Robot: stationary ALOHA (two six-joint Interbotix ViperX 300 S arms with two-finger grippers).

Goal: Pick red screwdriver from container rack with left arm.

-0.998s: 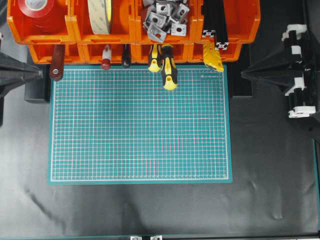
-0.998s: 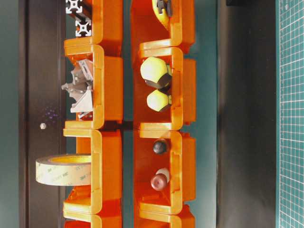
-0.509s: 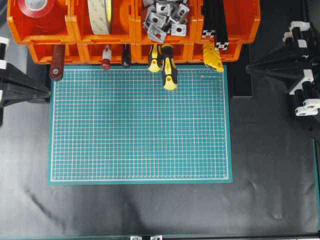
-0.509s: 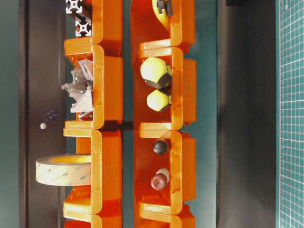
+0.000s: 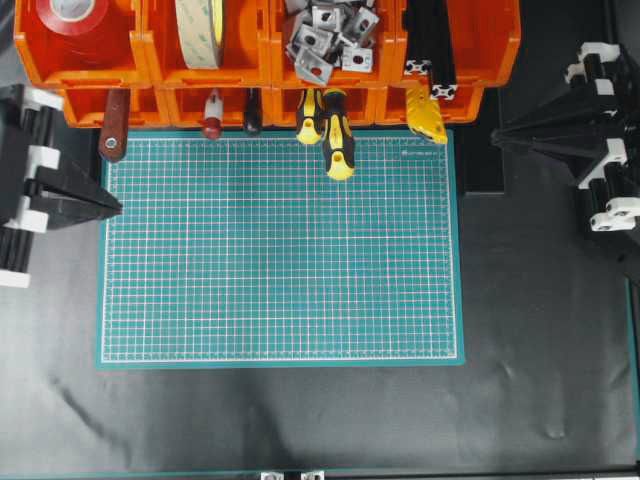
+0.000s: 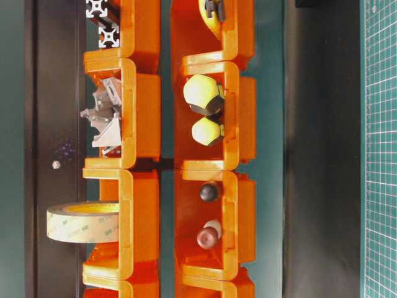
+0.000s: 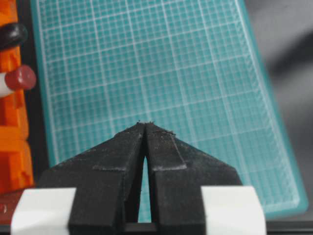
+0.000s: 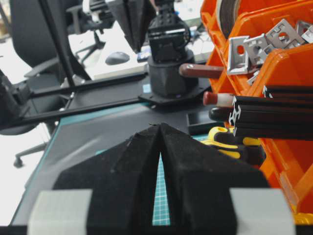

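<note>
Red-handled slim screwdriver [image 5: 211, 113] is lodged butt-outward in the orange plastic bin rack [image 5: 130, 105], seemingly up-right of the closed, empty left gripper [image 5: 115, 208].

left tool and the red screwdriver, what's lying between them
In the overhead view, nothing lies between the shut left tool and the red screwdriver; only bare green cutting mat.
</note>
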